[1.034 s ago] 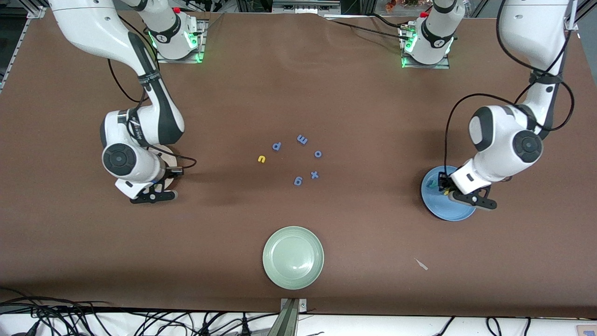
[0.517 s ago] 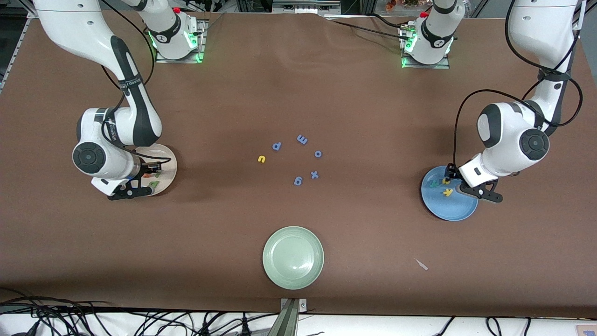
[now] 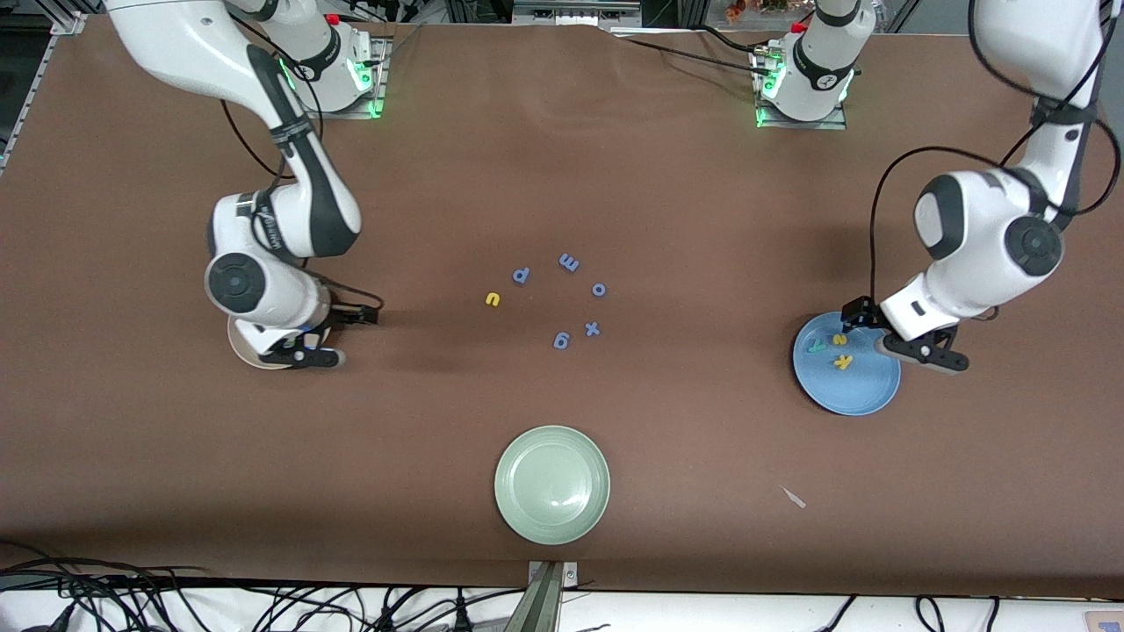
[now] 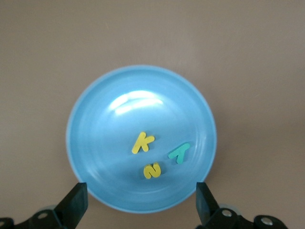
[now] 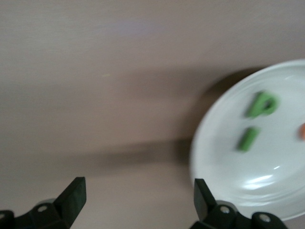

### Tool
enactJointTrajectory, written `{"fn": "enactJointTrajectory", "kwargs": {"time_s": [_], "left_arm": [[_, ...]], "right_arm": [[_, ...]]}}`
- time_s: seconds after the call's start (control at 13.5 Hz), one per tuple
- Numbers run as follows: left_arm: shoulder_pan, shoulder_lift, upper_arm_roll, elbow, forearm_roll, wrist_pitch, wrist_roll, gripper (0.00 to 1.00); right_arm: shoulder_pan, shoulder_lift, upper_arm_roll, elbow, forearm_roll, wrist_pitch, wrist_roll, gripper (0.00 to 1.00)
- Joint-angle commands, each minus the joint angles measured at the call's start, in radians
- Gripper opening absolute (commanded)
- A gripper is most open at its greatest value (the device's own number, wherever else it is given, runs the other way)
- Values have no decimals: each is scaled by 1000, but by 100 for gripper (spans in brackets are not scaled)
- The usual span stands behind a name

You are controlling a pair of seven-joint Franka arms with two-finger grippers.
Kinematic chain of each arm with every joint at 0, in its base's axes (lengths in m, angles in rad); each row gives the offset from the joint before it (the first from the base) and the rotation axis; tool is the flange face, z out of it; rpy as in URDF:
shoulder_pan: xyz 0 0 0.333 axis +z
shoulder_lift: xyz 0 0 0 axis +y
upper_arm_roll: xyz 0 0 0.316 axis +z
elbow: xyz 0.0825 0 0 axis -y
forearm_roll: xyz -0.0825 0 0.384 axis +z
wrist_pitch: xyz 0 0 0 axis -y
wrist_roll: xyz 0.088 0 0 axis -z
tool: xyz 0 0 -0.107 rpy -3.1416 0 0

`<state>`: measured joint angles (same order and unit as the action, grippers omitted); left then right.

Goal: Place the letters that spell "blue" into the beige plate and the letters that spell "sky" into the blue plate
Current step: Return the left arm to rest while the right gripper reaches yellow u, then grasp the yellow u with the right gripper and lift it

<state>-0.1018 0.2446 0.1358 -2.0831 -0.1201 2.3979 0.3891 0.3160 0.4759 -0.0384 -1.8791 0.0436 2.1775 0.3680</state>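
Note:
The blue plate (image 3: 856,391) (image 4: 141,95) holds the yellow s (image 3: 840,340) (image 4: 152,170), the yellow k (image 3: 843,361) (image 4: 142,142) and the teal y (image 3: 817,344) (image 4: 179,152). My left gripper (image 3: 924,353) (image 4: 140,202) hangs open over that plate's rim, holding nothing. The beige plate (image 3: 239,342) (image 5: 248,181) holds the dark green b (image 5: 261,105), the green l (image 5: 248,139) and an orange letter (image 5: 302,131) cut off by the frame. My right gripper (image 3: 303,357) (image 5: 138,198) is open and empty over the plate's edge and the table beside it. The yellow u (image 3: 493,299) lies on the table mid-way between the arms.
Blue letters lie near the u: p (image 3: 521,276), m (image 3: 569,262), o (image 3: 599,290), x (image 3: 593,329), g (image 3: 561,340). A pale green plate (image 3: 551,484) sits nearer the front camera. A small pale scrap (image 3: 795,498) lies beside it toward the left arm's end.
Both grippers have opened. The left one drew off toward the left arm's end, uncovering the s and k. The right one swung across the beige plate and back toward the table's middle.

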Motion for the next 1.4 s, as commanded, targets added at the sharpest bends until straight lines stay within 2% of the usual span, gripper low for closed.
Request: {"fn": "enactJointTrajectory", "kwargs": {"time_s": [0.0,0.07,0.37,0.52,0.74,0.96,1.33], "left_arm": [[7,-206,-15,-52,13,-41,-1,100],[4,-228,-18,9,13,-142,-1,100],[-1,-274,-39,222,55,-496,-4,100],[1,-300,-42,279,100,-616,-12,100],[8,-317,-42,366,102,-785,-13,100],[-2,-297,-54,386,106,-838,-140,100],[2,-295,-62,413,111,-838,-196,100]], "right_arm": [[3,-5,61,17,10,4,171,100],[15,0,84,21,10,13,233,100],[112,73,89,110,12,28,415,100],[146,110,89,149,10,36,483,100],[182,145,89,153,12,108,554,100],[218,176,89,159,10,160,603,100],[245,199,89,158,12,171,606,100]]}}
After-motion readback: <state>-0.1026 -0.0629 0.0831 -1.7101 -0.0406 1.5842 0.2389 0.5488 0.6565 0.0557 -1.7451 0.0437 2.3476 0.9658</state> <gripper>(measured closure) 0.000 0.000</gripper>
